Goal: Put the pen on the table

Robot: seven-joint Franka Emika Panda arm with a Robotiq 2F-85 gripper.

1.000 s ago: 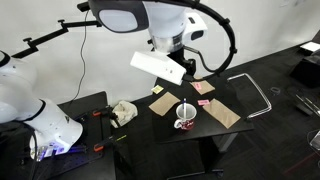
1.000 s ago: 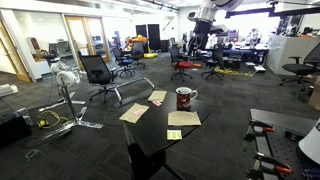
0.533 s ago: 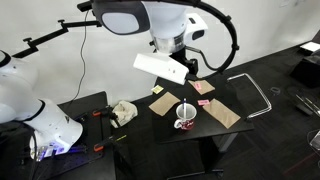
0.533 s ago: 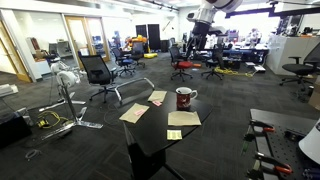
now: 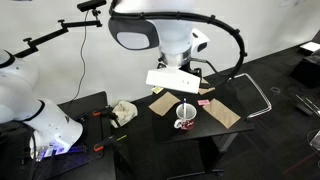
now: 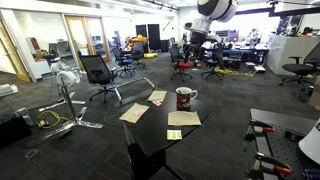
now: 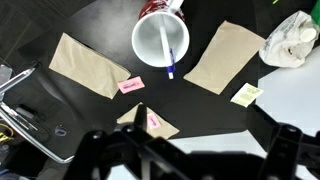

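The pale pen (image 7: 166, 48) stands leaning inside the white-and-red mug (image 7: 160, 42) on the small black table (image 7: 195, 108). In both exterior views the mug (image 5: 186, 118) (image 6: 185, 98) sits on the table (image 5: 166, 124) (image 6: 150, 138), and in one of them the pen (image 5: 184, 106) pokes out of it. My gripper (image 7: 201, 121) is open and empty. It hangs above the table and looks straight down, with the mug a little beyond its fingers. In an exterior view the gripper (image 5: 186, 84) is above and just behind the mug.
Brown paper pieces (image 7: 88, 65) (image 7: 226, 55), pink notes (image 7: 130, 85) and a yellow note (image 7: 245, 95) lie on the table. A crumpled bag (image 7: 295, 38) lies beside the lower bench (image 5: 88, 112). Office chairs (image 6: 100, 72) stand beyond. A metal frame (image 5: 256, 95) lies on the floor.
The arm has swung and come lower toward the table, so the gripper is now closer above the mug. The mug, the pen and the papers have not moved.
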